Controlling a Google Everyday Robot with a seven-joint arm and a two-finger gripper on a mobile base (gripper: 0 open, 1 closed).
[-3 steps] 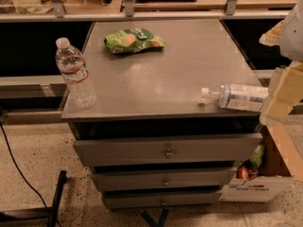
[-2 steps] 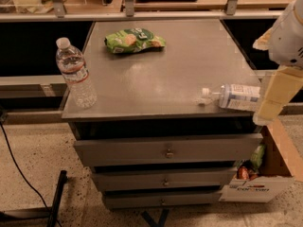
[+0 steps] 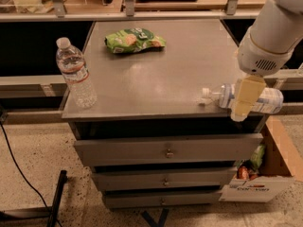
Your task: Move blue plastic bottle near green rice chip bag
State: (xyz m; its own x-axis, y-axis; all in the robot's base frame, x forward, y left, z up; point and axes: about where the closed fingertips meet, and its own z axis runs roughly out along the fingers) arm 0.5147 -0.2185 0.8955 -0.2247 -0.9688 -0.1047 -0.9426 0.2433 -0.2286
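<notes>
The blue plastic bottle (image 3: 265, 99) lies on its side at the front right corner of the grey cabinet top (image 3: 161, 74), its white cap pointing left. The green rice chip bag (image 3: 134, 40) lies flat near the back left of the top, far from the bottle. My gripper (image 3: 244, 100) hangs from the white arm at the right and sits in front of the bottle's middle, covering part of its label.
A taller ribbed clear water bottle (image 3: 75, 73) with a red band stands upright at the front left corner. The cabinet has three drawers (image 3: 168, 151). A cardboard box (image 3: 265, 174) with items stands on the floor at the right. A black cable (image 3: 19, 174) runs along the floor at the left.
My arm has moved in from the right edge and leftward, bringing the gripper over the lying blue bottle. The bottle, bag and water bottle have not moved.
</notes>
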